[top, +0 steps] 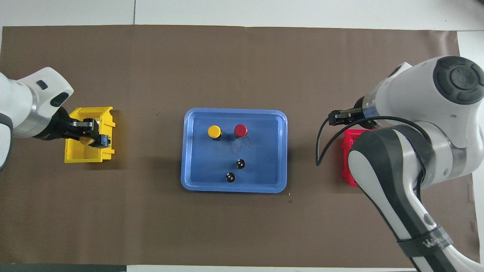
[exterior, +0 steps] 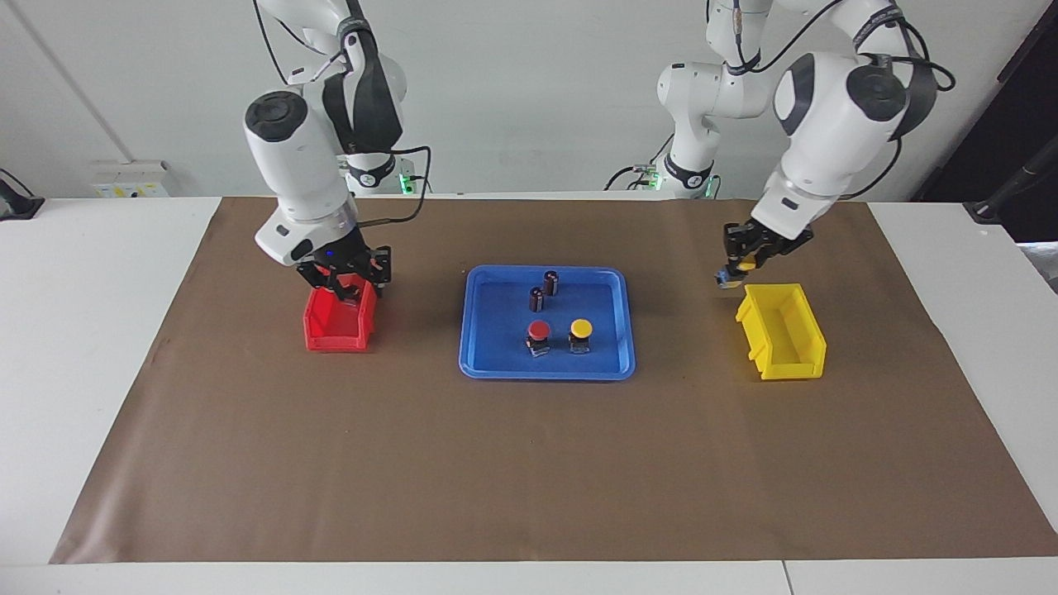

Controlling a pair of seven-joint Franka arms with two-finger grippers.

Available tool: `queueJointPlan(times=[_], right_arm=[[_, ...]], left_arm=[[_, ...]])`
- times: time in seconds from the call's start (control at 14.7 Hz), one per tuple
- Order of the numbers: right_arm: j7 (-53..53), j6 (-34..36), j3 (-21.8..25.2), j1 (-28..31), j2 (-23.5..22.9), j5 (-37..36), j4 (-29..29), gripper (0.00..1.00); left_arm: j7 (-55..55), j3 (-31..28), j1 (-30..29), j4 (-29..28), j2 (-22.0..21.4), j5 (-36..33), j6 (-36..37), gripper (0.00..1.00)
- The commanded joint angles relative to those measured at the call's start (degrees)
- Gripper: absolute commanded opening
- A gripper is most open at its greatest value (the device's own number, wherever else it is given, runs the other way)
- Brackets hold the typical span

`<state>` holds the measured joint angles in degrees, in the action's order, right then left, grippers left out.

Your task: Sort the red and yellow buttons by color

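A band (top: 435, 240) on the right arm bears lettering (seemingly "WANJ…", too partial to read fully).
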<state>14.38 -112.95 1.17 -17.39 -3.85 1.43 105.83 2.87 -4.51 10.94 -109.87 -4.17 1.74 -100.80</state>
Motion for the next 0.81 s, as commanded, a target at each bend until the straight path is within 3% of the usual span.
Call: queueJointPlan(times=[0.0,0.14,0.2,0.75], right_arm=[[10.3,0.2,0.1,-5.8,-9.8,2.2,-11.8,0.76],[17.1,0.4,0.1,-10.4,-16.0,1.4,-18.4,0.76],[18.6,-0.5,0.1,-12.4,-17.3,1.2,-18.8,0.76],[20.7,-8.2,0.1,-16.5,-19.8,-0.1,-14.0,0.76]], left_arm=[[-5.1,0.9,-4.7,-4.0,-1.0,-1.1,-4.7,0.02],[-6.6,0.9,-6.2,-8.6,-2.5,-1.1,-9.7,0.01],[-7.8,0.9,-6.8,-10.3,-2.8,-1.1,-12.0,0.01],[-9.8,0.9,-9.0,-14.7,0.3,-3.0,-20.4,0.01]])
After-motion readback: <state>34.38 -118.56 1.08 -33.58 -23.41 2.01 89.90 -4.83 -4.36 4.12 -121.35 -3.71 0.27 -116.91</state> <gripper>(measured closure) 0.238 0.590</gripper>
